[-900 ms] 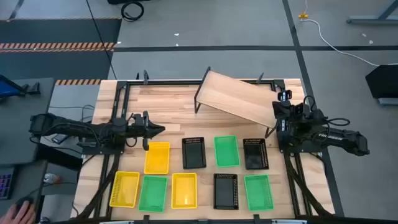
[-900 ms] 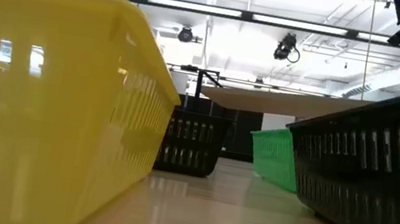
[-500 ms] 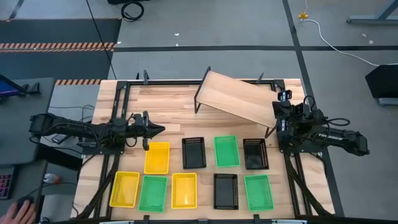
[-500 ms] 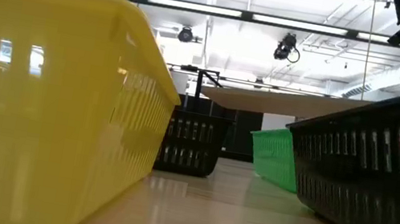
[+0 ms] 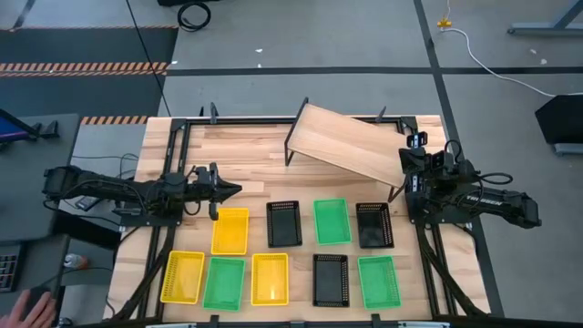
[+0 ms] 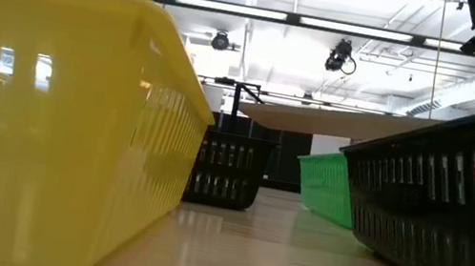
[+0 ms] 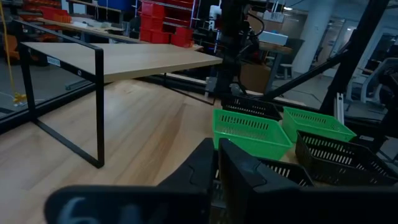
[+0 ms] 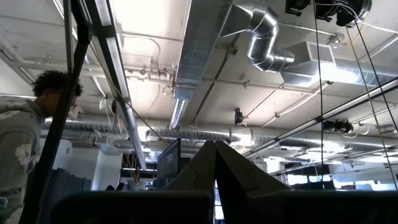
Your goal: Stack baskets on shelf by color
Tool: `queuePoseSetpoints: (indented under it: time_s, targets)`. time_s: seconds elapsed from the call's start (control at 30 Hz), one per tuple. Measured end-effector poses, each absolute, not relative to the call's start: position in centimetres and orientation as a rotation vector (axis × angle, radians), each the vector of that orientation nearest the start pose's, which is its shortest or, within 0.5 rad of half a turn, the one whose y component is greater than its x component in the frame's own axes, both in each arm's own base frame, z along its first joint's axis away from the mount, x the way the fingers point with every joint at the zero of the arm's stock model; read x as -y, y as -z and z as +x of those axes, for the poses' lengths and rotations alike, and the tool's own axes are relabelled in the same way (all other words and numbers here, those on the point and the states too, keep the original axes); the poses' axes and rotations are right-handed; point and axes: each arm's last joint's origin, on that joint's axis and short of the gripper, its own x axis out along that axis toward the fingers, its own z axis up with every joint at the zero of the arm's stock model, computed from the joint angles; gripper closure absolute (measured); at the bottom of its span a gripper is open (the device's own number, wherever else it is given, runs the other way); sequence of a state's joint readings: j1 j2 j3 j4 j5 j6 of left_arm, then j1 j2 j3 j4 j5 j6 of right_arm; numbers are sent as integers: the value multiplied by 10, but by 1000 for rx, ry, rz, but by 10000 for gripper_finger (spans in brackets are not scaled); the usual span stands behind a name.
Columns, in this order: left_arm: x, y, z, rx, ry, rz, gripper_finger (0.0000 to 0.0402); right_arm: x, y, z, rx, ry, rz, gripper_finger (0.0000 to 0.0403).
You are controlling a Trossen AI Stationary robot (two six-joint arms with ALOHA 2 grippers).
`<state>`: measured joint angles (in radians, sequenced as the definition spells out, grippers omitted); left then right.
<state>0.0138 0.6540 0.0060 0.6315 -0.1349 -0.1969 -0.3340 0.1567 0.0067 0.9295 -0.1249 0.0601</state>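
Nine baskets point(image 5: 230, 230) are spread across the bench point(image 5: 246, 159) before the shelf point(image 5: 351, 143), which is bare. The left hand point(image 5: 239, 190) and right hand point(image 5: 420, 141) are each shut, empty.

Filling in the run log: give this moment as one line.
shelf: bare | nine baskets: on tabletop, unstacked | left gripper: shut, empty, above yellow basket | right gripper: shut, empty, beside shelf

Closed fingers point(image 7: 217, 163) face green baskets point(image 7: 251, 132); shelf point(image 7: 118, 59) beside.
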Motion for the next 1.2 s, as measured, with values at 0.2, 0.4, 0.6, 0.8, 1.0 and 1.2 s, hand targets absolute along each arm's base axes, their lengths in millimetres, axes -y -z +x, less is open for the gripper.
queuePoseSetpoints:
  time_s: [0.2, 0.4, 0.6, 0.8, 1.0, 1.2]
  targets:
    - [-6, -162, 138, -2, -150, -196, 366, 22, -235, 76, 765, 175, -121, 387]
    - [-6, -162, 138, -2, -150, -195, 373, 23, -235, 76, 765, 175, -121, 387]
    - [-6, -162, 138, -2, -150, -196, 369, 23, -235, 76, 765, 175, -121, 387]
    - [-6, -163, 138, -2, -150, -196, 367, 23, -235, 76, 765, 176, -121, 387]
    - [-6, -163, 138, -2, -150, -196, 373, 23, -235, 76, 765, 175, -121, 387]
    - [-6, -162, 138, -2, -150, -195, 369, 23, -235, 76, 765, 175, -121, 387]
